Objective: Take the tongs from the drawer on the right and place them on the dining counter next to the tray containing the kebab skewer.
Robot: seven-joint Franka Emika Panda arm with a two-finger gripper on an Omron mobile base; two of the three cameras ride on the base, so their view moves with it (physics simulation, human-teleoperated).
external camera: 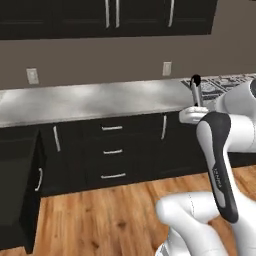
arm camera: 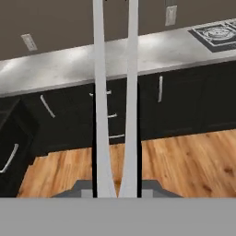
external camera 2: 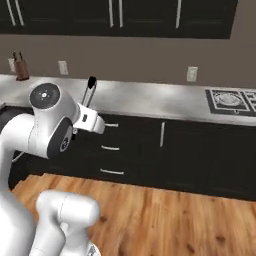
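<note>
Carry step, by the look of it. The gripper (external camera: 195, 111) is clenched on the tongs (arm camera: 115, 106), which stand upright above the hand, black ends (external camera 2: 92, 80) up. An open drawer (external camera: 20, 190) juts out at far left. Dining counter and tray are out of frame, so the next move likely calls for turning the base toward them. Open wood floor (external camera 2: 165, 220) lies ahead; the cabinet fronts (external camera: 112, 150) are the nearest edge to clear.

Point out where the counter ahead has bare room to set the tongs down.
The steel counter is bare from the knife block on its left to the stove on its right. Those two ends are the crowded spots. The gripper holds the tongs upright.
</note>
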